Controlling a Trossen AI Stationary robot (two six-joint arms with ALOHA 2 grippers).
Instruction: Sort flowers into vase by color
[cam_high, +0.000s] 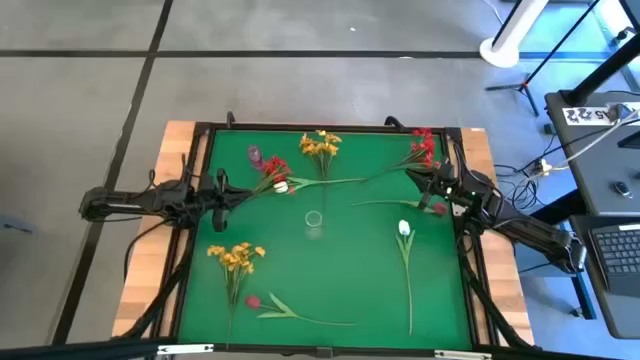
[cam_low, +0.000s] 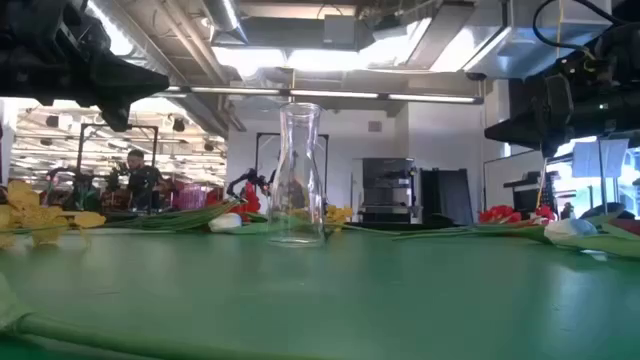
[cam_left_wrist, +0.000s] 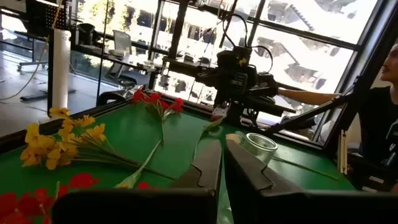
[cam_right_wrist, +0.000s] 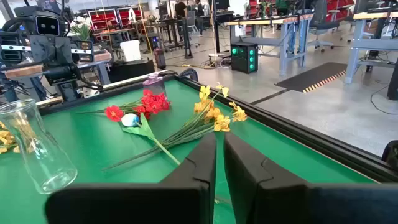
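Left gripper (cam_high: 222, 190) hanging with jaws together, holding nothing, at the left edge of the green-felt counter (cam_high: 340, 290), left of the clear glass vase (cam_high: 314, 221). Right gripper (cam_high: 432, 192) likewise hanging with jaws pressed together and empty, right of the vase near the right edge.

Standing upright and empty near the counter's middle: the vase. Around it, all but the purple object lying flat on long thin green stems:
- red cluster with a white bud (cam_high: 273, 177), just up-left of the vase, beside the left gripper;
- small purple object (cam_high: 255, 155) farther up-left, identity unclear;
- yellow-orange cluster (cam_high: 320, 145) above the vase, near the far edge;
- second red cluster (cam_high: 422, 146) up-right of the vase, near the right gripper;
- single white bud (cam_high: 404, 228) right of the vase, stem trailing toward the near edge;
- second yellow-orange cluster (cam_high: 237, 256) down-left of the vase;
- single dark-red bud (cam_high: 253, 301) below that, near the near edge.
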